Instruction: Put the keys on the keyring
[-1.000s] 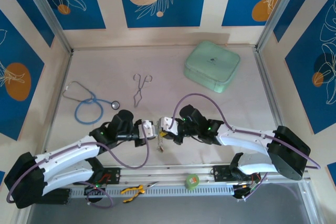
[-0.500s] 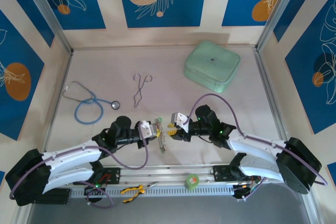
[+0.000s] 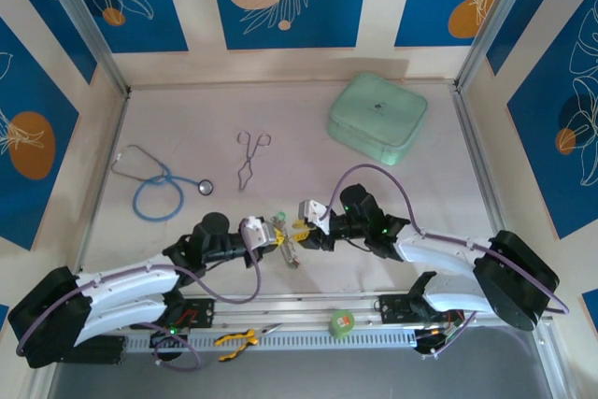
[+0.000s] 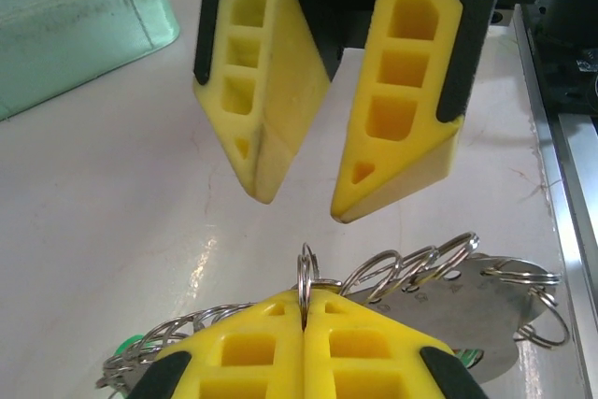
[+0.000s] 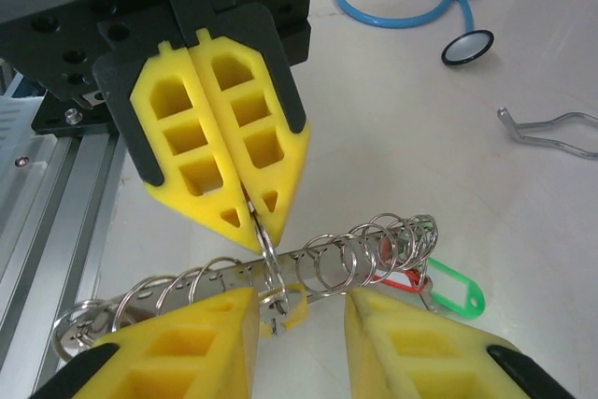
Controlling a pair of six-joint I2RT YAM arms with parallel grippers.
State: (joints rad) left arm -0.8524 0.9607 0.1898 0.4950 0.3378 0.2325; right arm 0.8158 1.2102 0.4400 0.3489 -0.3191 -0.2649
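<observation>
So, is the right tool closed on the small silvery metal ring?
No, the right tool stands open; the left tool pinches that ring.

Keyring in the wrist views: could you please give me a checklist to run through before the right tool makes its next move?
1. Left tool shut on the thin silvery metal keyring: ok.
2. Right tool open: ok.
3. Keyring between the right tool's fingers: not yet.
4. Small yellow-headed key already threaded on it: cannot tell.
5. Steel scissor-like forceps and blue-tubed stethoscope away from both tools: ok.
</observation>
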